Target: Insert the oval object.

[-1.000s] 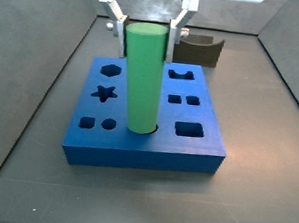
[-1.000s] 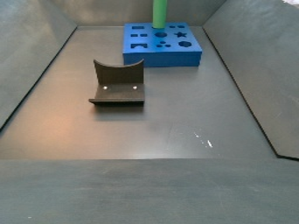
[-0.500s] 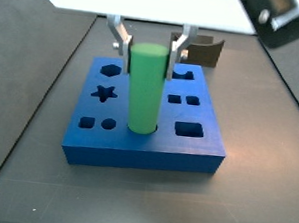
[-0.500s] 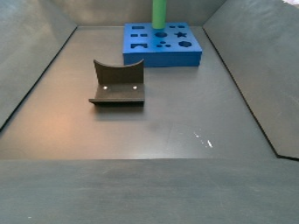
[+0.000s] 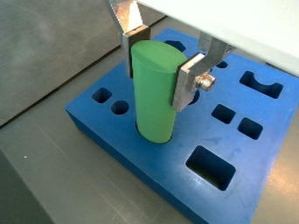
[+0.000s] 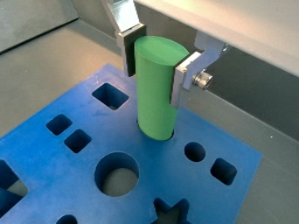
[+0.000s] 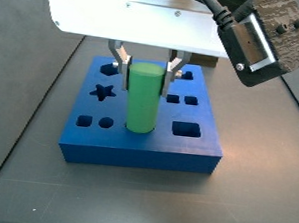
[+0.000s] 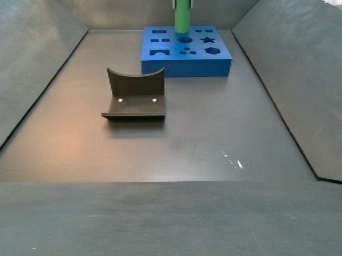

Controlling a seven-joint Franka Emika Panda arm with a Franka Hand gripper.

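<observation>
In the blue block (image 5: 140, 149), tool (image 5: 163, 54) flanks smooth oval object (image 5: 156, 92).

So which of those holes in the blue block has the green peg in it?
The oval object stands in the front-middle hole of the blue block, between two small holes and the big square one; the hand flanks its top.

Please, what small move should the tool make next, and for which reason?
Probably keep pressing straight down a little. In both wrist views the tool has a finger on each side of the upper part of the tall bright green smooth peg, and the peg's base already sits in a hole of the blue block, yet most of it stands upright above the top.
</observation>
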